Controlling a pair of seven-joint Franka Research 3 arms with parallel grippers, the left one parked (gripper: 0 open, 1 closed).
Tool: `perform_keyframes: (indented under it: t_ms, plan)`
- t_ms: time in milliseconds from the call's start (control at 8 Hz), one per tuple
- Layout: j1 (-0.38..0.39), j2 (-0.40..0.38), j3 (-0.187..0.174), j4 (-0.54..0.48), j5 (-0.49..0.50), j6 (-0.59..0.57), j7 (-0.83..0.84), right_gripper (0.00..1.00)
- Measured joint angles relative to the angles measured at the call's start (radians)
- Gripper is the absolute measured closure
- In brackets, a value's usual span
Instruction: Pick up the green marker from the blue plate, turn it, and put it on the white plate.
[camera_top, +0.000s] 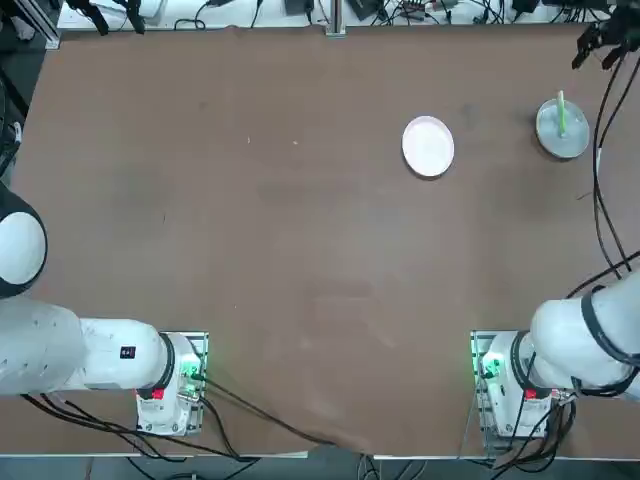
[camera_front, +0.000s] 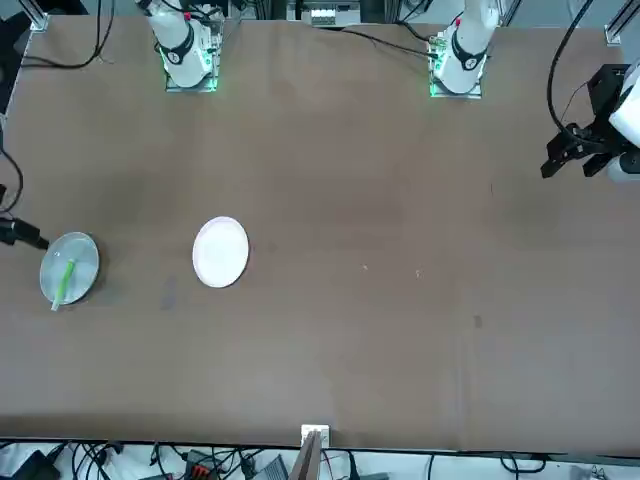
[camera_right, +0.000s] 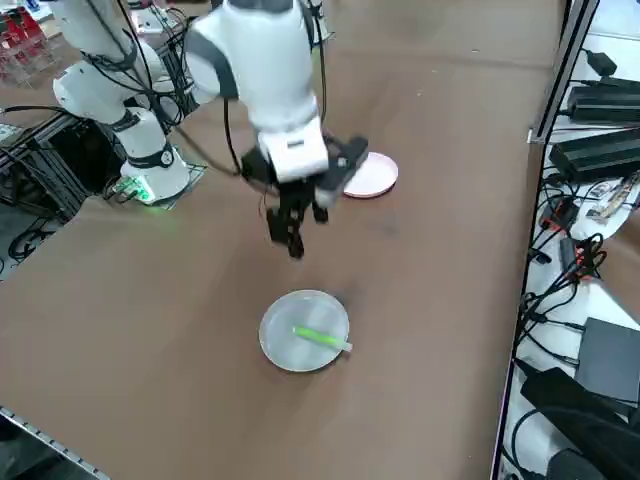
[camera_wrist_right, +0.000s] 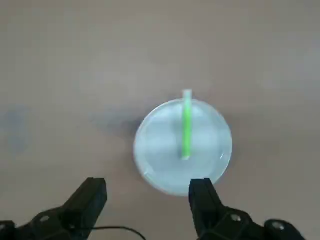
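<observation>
The green marker (camera_right: 320, 337) lies across the blue plate (camera_right: 290, 345), one end reaching over its rim; it also shows as the marker (camera_wrist_right: 186, 125) on the plate (camera_wrist_right: 160, 150) in the wrist view. My right gripper (camera_right: 295, 238) hangs open and empty well above the table, roughly over the blue plate. Its two black fingers (camera_wrist_right: 90, 200) stand wide apart above the plate, touching nothing. From overhead, the gripper (camera_top: 597, 52) sits at the far right, near the blue plate (camera_top: 575, 140).
The plates rest on a brown table, about a plate's width or two apart. The table's right edge (camera_right: 520, 250) runs close to the blue plate, with cables and power bricks (camera_right: 600, 150) beyond it. The arm's cables (camera_top: 600, 180) hang over the right side.
</observation>
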Motion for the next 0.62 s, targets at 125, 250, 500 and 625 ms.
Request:
perform_keyframes:
  t_ms: [125,250,500,625]
  plan:
    - [-0.018,0.047,0.0,-0.009,0.0,0.07,-0.04,0.0]
    - [-0.035,0.089,0.0,-0.01,0.004,0.111,-0.076,0.0]
    - [-0.057,0.141,0.001,-0.01,0.013,0.179,-0.113,0.02]
    - [-0.063,0.163,0.001,-0.01,0.013,0.212,-0.13,0.03]
